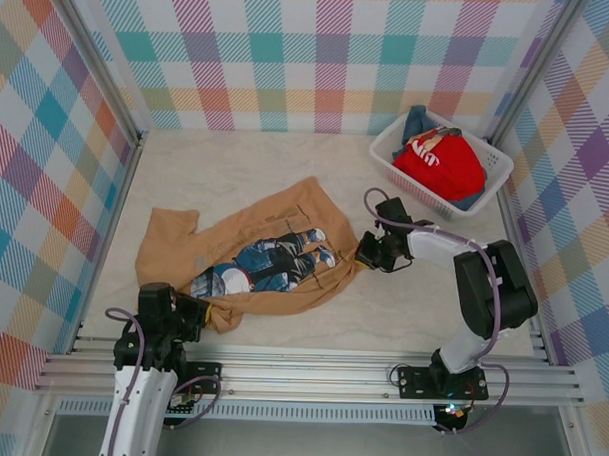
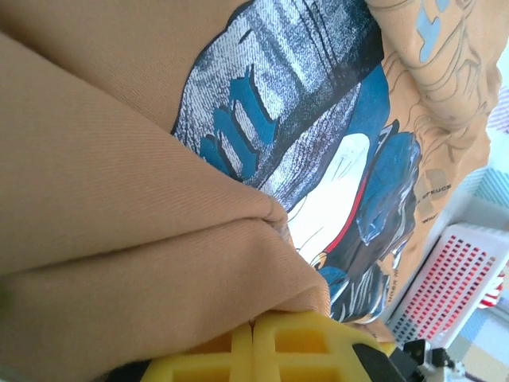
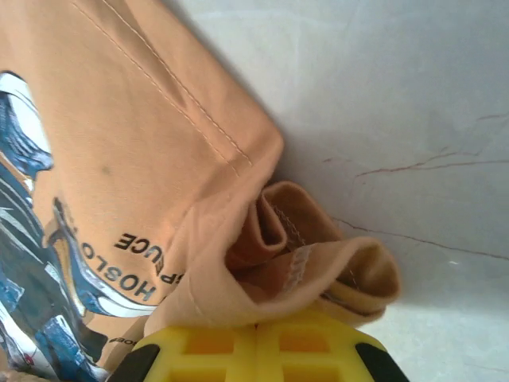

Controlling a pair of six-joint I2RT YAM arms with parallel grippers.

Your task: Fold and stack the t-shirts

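Could lose the pinch in the yellow-padded right gripper [image 3: 256,334] if pulled taut (only a small bunched hem fold between the pads). Could also fold crooked, given the diagonal, rumpled lay. Holding the tan orange-brown cotton t-shirt with blue cartoon print [image 1: 275,222] at both ends: clamped there mid-right of the worktop [image 1: 237,166], and by the yellow-padded left gripper [image 2: 253,338] on a thick fold toward the near-left corner.

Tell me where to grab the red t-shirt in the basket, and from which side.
Probably best to pinch the red t-shirt at its raised crown, coming straight down from above: it lies heaped on top, and the walls of the white basket block a sideways approach.
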